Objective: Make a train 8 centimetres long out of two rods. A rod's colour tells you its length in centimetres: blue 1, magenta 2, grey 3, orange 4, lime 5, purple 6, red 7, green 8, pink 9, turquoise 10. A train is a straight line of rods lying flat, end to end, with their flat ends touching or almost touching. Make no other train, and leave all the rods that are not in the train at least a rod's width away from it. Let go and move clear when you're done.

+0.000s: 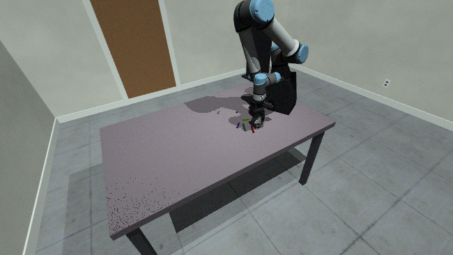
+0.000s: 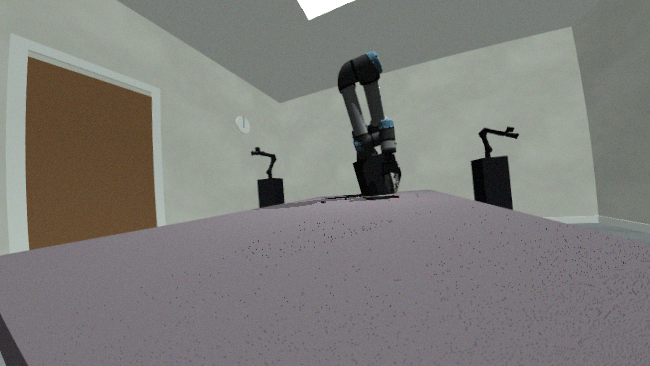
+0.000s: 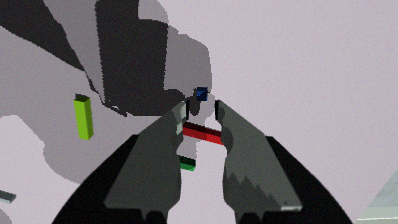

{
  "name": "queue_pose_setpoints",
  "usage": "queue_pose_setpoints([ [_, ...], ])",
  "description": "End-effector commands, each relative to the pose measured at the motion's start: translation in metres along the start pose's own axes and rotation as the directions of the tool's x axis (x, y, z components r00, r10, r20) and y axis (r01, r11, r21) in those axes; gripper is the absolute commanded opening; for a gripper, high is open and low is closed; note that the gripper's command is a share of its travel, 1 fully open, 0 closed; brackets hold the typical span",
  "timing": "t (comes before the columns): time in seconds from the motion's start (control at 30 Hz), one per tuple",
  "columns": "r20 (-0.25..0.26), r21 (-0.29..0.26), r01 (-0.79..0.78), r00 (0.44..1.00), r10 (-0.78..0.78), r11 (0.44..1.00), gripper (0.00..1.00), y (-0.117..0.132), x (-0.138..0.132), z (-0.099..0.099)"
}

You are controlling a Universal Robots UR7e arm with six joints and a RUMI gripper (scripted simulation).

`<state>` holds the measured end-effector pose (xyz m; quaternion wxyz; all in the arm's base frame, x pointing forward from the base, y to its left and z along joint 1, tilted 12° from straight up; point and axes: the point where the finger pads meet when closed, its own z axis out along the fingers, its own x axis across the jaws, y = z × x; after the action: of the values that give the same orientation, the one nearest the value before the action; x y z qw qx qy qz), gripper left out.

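Note:
My gripper [image 1: 258,126] [image 3: 201,101] points down low over the table, its fingers slightly apart with nothing between them. A small blue rod [image 3: 202,93] lies just beyond the fingertips in the wrist view. A red rod [image 1: 252,129] [image 3: 202,134] shows through the gap below the tips; its ends are partly hidden by the fingers. A green rod [image 1: 244,127] [image 3: 187,164] lies beside the red one, apart from it. A lime rod [image 1: 246,119] [image 3: 83,118] and a purple rod [image 1: 237,125] lie near them. No rods are seen end to end.
Another blue rod [image 1: 237,111] and a grey rod [image 1: 218,112] [image 3: 7,196] lie farther back on the table [image 1: 167,150]. The arm's shadow falls over part of the rod area. The table's front edge is beyond the red rod.

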<state>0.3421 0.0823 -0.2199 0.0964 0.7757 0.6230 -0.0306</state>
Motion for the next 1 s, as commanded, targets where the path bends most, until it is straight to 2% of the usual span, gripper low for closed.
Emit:
queue_pose_setpoints([
  [0.0, 0.000, -0.001, 0.000, 1.000, 0.000, 1.000, 0.14, 0.000, 0.000, 0.000],
  [0.5, 0.000, -0.001, 0.000, 1.000, 0.000, 1.000, 0.14, 0.000, 0.000, 0.002],
  [0.97, 0.000, -0.001, 0.000, 1.000, 0.000, 1.000, 0.14, 0.000, 0.000, 0.014],
])
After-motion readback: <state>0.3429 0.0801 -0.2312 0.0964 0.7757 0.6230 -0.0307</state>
